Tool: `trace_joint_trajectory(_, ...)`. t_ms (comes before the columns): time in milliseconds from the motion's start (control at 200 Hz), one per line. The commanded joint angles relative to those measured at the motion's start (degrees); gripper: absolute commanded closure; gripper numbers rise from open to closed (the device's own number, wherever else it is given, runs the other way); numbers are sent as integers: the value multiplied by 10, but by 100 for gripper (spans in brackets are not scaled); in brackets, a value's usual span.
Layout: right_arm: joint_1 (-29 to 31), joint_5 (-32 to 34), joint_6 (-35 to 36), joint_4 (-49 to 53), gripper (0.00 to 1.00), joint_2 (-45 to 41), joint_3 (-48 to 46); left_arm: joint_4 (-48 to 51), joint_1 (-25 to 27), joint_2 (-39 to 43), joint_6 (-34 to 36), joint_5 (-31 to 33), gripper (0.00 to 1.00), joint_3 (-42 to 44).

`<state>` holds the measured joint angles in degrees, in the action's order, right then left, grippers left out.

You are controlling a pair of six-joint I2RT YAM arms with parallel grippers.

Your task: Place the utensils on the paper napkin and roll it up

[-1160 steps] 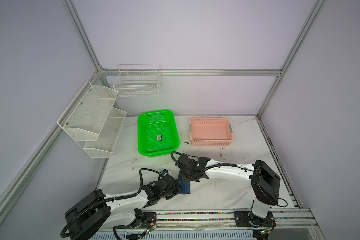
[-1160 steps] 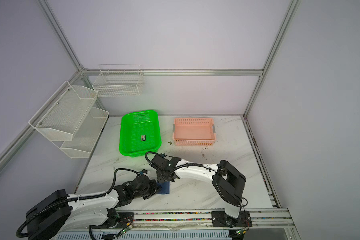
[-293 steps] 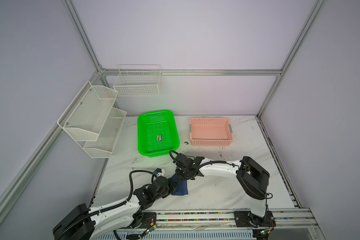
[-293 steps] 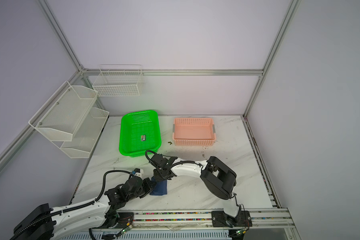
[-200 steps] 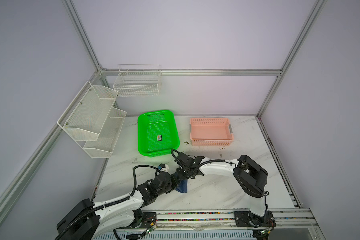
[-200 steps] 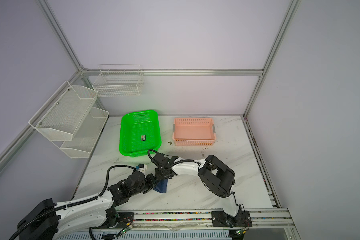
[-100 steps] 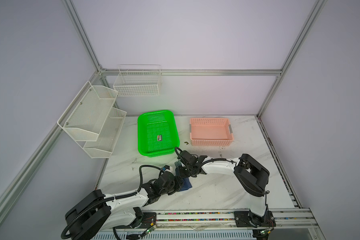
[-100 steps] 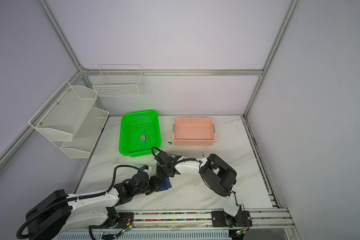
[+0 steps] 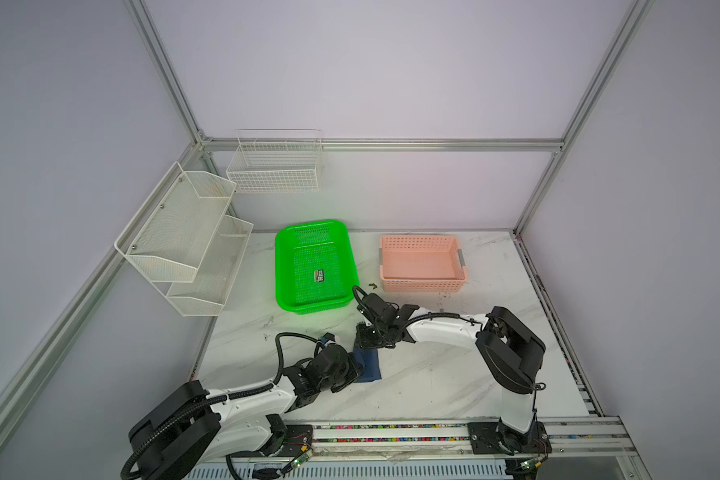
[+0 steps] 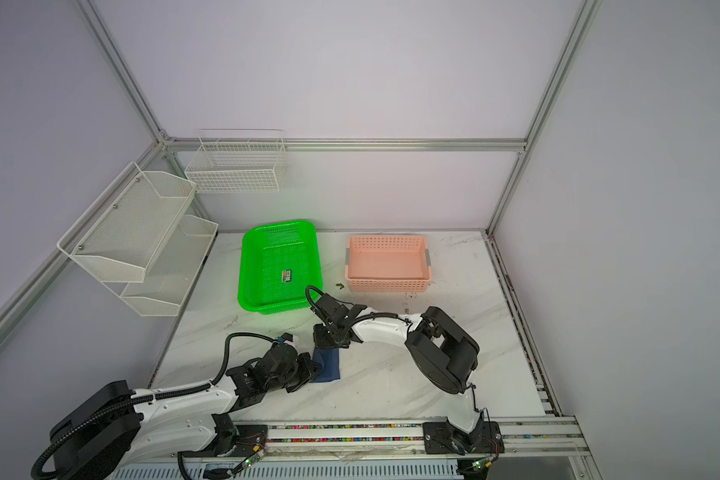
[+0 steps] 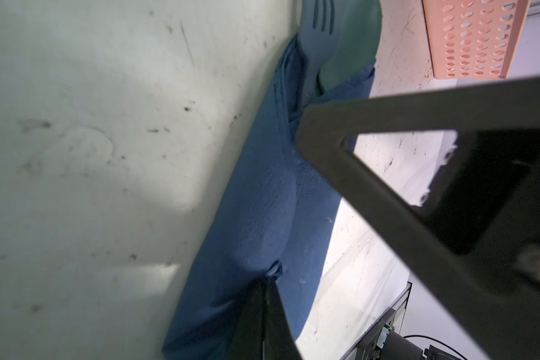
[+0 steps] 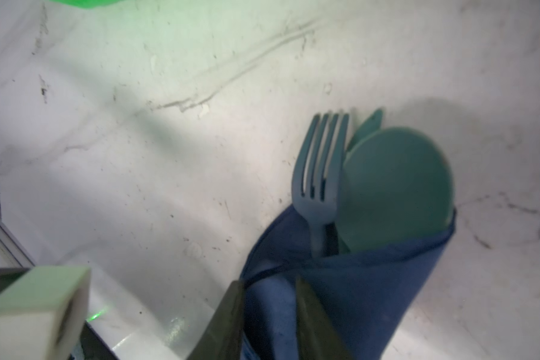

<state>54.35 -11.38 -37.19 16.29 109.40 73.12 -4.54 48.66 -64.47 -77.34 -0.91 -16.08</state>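
Note:
The dark blue paper napkin (image 9: 370,366) (image 10: 328,365) lies near the table's front, folded over the utensils' handles. The teal fork (image 12: 321,168) and round spoon (image 12: 396,187) stick out of its far end, with a third teal tip behind them. My left gripper (image 11: 266,282) (image 9: 350,369) is shut on a puckered fold at the napkin's (image 11: 262,202) near left edge. My right gripper (image 12: 270,282) (image 9: 366,341) is over the napkin's (image 12: 362,290) far end, its jaws apart with a fold lying loosely between them.
A green basket (image 9: 281,266) holding a small black card (image 9: 319,275) stands behind the grippers. A pink basket (image 9: 420,286) stands to its right. White wire racks (image 9: 184,232) hang on the left wall. The front rail (image 9: 391,428) lies under both arm bases.
The right gripper's jaws have closed a little on the napkin. Both grippers have shifted slightly with the bundle. The left gripper stays shut on its fold.

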Motion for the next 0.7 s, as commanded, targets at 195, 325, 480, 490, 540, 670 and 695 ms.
trace_joint_trajectory(195, -44, 5, 39, 26, 79, -20, 14, 15, -17, 1, 8, -3, 100, -27)
trace_joint_trajectory(325, -58, 7, 58, 25, 88, -30, -4, 17, -20, 7, 14, 0, 100, -28)
trace_joint_trajectory(480, -65, -8, 81, 16, 91, -37, -25, 25, -23, 2, 19, -4, 100, -38)
trace_joint_trajectory(490, -65, -9, 84, 14, 91, -39, -26, 25, -23, 2, 19, -5, 100, -38)
trace_joint_trajectory(540, -64, -16, 88, 9, 92, -45, -36, 26, -24, -1, 19, -7, 100, -40)
trace_joint_trajectory(670, -64, -44, 85, -23, 92, -65, -69, 23, -25, -10, 18, -8, 100, -41)
trace_joint_trajectory(695, -64, -49, 84, -29, 93, -67, -76, 21, -25, -11, 18, -9, 100, -41)
